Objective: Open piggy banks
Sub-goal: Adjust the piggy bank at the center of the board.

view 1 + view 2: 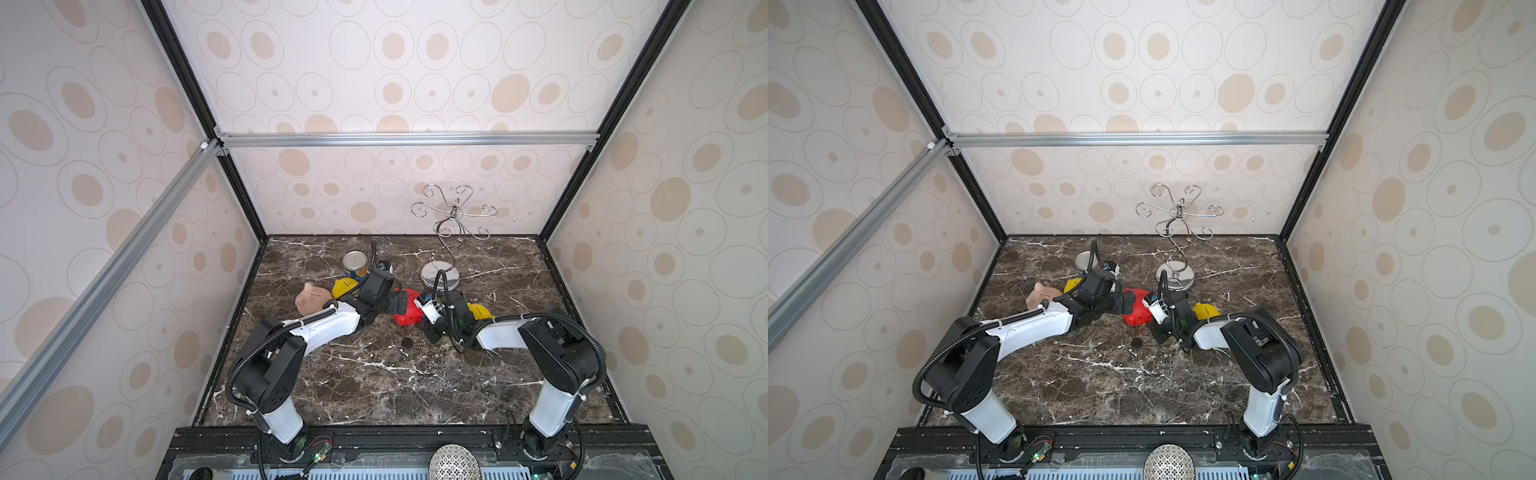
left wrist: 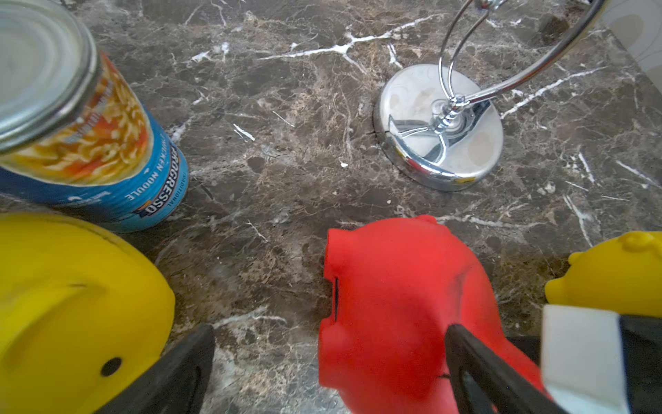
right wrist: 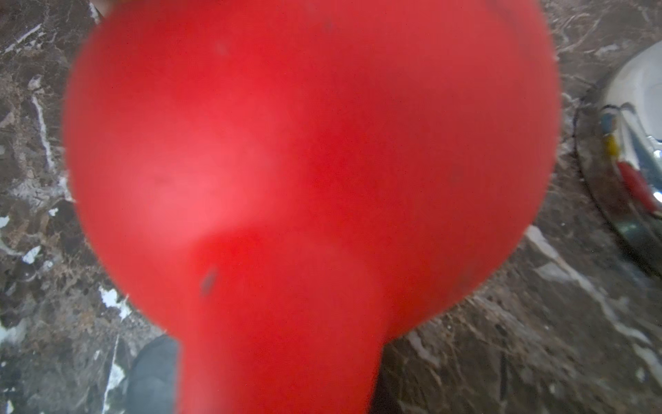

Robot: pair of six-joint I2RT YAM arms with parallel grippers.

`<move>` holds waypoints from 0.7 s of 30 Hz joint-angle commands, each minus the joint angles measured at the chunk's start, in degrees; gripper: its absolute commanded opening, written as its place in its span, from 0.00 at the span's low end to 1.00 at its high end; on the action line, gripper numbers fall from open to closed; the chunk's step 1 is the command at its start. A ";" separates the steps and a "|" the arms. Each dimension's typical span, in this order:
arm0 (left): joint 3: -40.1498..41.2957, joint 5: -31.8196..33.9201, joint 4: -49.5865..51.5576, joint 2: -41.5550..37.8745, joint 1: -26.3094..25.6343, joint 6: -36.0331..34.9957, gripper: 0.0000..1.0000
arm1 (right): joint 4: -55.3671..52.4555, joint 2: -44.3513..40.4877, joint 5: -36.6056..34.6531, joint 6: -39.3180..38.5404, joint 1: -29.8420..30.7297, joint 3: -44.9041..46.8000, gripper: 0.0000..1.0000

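piggy banks (image 1: 405,319): 4 on the brown marble worktop (image 1: 374,386), strung across its middle. farthest left, pale pink piggy bank (image 1: 312,298), slot up, just beside the left arm's white forearm. next to it, left yellow piggy bank (image 1: 344,286), half hidden under the left wrist in both top views, large and close in the left wrist view. just behind that one, tin can (image 1: 356,264), upright, blue label with noodle soup on it. then left gripper (image 2: 329,333), jaws spread wide and holding nothing: 1 black finger (image 2: 179,372) over bare worktop beside the left yellow piggy bank, the other (image 2: 480,372) in front of the flank of the red piggy bank (image 2: 401,286). red piggy bank at the centre, between the 2 grippers, edge of the belly opening showing in the left wrist view. toward the front edge from it, black round plug (image 1: 407,343), loose on the worktop, apart from every bank. right gripper (image 1: 420,312) closed on the red piggy bank from the right side; in the right wrist view, red body filling the picture and narrowing to a pinched neck at the gripper. cannot tell whether lifted or resting on the stone. behind, chrome stand (image 1: 440,277), round base just beyond the red piggy bank. farthest right, right yellow piggy bank (image 1: 480,311), partly covered by the right wrist.
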State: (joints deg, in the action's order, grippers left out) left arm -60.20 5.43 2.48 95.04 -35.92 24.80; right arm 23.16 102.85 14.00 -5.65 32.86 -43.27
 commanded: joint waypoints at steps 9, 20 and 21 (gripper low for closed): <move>-0.35 7.01 4.17 -0.91 1.20 -1.86 1.00 | -3.76 -3.81 -1.51 -2.24 1.58 -0.33 0.15; 0.25 5.23 2.69 0.76 1.17 -1.94 0.97 | -8.59 -7.55 -2.22 -3.40 2.38 -1.77 0.15; 0.35 5.29 2.71 0.83 1.16 -1.94 0.97 | -8.97 -7.78 -2.22 -3.62 2.48 -2.11 0.15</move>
State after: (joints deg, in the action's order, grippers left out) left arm -60.16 10.83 4.91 95.07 -35.03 23.97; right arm 15.62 96.92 11.66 -7.44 34.57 -43.57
